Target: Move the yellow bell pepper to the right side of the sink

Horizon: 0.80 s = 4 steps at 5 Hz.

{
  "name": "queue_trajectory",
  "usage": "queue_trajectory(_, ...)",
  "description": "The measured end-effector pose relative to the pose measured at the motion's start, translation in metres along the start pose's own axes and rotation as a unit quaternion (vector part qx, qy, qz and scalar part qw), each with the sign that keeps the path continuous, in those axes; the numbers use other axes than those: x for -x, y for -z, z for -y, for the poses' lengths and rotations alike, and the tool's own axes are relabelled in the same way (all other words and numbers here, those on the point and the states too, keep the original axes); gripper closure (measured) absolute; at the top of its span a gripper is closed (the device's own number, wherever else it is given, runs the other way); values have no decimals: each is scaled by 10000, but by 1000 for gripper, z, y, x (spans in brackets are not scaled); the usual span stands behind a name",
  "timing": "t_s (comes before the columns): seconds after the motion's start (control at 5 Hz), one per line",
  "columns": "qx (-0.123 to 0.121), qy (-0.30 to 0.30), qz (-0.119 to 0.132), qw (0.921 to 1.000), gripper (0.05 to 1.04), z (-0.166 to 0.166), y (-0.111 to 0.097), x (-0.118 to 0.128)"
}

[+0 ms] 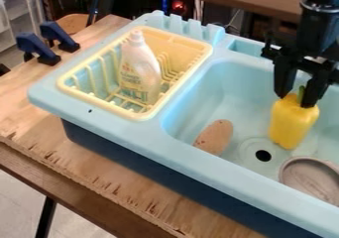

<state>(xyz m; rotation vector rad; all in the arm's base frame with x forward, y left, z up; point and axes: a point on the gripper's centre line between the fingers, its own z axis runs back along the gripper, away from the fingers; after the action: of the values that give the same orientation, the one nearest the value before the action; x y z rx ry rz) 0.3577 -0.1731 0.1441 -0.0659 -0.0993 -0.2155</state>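
Camera view, right: the yellow pepper [292, 123] is clamped near its stem by the fingers of the gripper [296, 100]. Probably light and slick, it is best held there.

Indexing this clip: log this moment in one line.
gripper holding yellow pepper | in sink: brown oval piece, gray dish | in rack: white bottle

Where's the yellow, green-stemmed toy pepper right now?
In the camera view, the yellow pepper is right of centre within the light-blue plastic sink basin, directly below the black hand, up and right of the round drain hole.
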Motion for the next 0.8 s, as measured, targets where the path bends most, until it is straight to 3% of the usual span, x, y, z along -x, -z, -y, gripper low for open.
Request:
queue_trajectory(0.2, 2, 107, -10, 9999, 812, 3, 0, 1)
queue_trajectory(0.4, 62, 202, 0, 9998, 929, 7, 0, 1)
queue_trajectory(0.8, 94, 277, 83, 9995, 964, 17, 1, 1)
